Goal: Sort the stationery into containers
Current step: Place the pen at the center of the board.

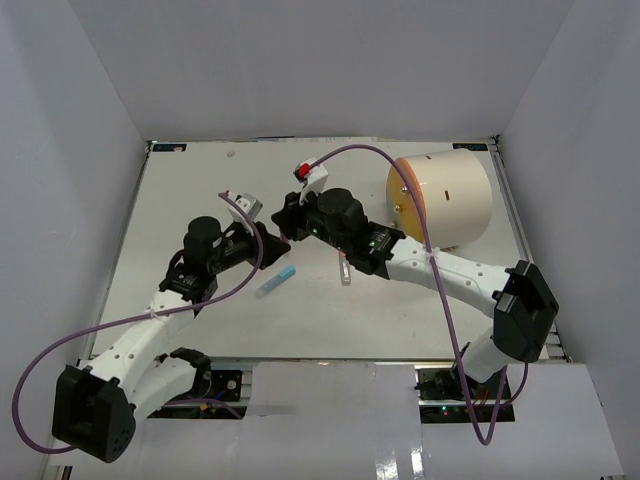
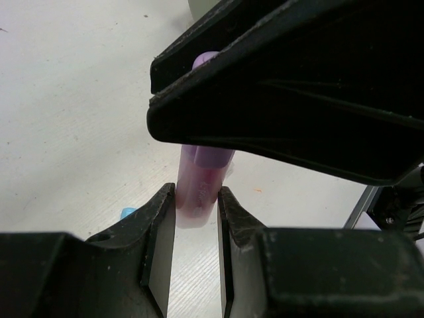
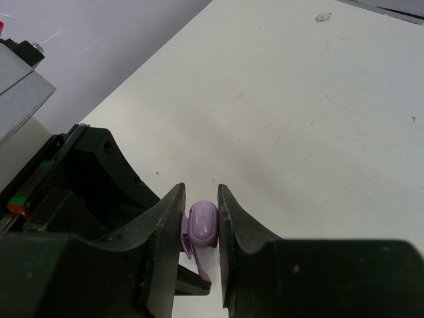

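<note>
Likely light, stiff and slick, the purple marker (image 2: 199, 185) is clenched at its barrel by the left gripper (image 2: 197, 199) and at its cap (image 3: 203, 226) by the right gripper (image 3: 200, 196).

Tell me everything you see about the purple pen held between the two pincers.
The purple pen is short and looks plastic: a glossy, rounded lilac cap on a paler, translucent pinkish barrel. The left pincer clamps the barrel and the right pincer clamps the cap, so both hold it at once. It seems lifted clear of the table, touching nothing else.
</note>
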You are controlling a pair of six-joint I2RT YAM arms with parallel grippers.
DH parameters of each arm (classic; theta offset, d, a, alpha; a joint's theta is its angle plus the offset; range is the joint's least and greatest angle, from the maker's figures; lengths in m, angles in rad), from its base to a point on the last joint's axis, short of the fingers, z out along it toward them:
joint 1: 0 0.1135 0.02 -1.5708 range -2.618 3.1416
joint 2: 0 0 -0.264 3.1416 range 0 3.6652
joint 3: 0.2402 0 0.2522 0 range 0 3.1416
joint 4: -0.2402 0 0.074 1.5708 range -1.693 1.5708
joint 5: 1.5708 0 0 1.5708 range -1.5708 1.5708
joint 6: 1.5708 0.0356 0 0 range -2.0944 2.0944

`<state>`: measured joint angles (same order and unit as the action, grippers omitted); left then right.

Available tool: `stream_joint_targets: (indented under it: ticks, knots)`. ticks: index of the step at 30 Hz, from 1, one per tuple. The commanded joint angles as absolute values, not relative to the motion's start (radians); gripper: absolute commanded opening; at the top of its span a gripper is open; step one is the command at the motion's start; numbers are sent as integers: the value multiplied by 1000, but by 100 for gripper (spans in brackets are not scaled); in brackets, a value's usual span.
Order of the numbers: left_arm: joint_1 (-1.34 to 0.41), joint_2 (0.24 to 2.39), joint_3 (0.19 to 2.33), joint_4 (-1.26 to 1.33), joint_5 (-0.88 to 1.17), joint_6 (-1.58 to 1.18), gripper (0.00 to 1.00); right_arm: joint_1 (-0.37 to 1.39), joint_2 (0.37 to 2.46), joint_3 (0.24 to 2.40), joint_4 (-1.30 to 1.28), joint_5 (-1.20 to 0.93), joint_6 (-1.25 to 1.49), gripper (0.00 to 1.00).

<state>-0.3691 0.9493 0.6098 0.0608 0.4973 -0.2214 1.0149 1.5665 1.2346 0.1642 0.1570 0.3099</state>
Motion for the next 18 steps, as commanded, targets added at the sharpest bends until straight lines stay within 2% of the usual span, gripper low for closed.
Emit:
stream_joint_targets:
  ticks: [1,8,18]
  knots:
    - [-330,911,805,517,310,-256,0,1085,1658,1134,-368,11,337,8]
    - [-330,925,833,526,314,-249,0,1085,1649,1120,-376,15,342,8]
    - [-330,894,729,414,451,-207,0,1081,1602,1244,-377,124,307,8]
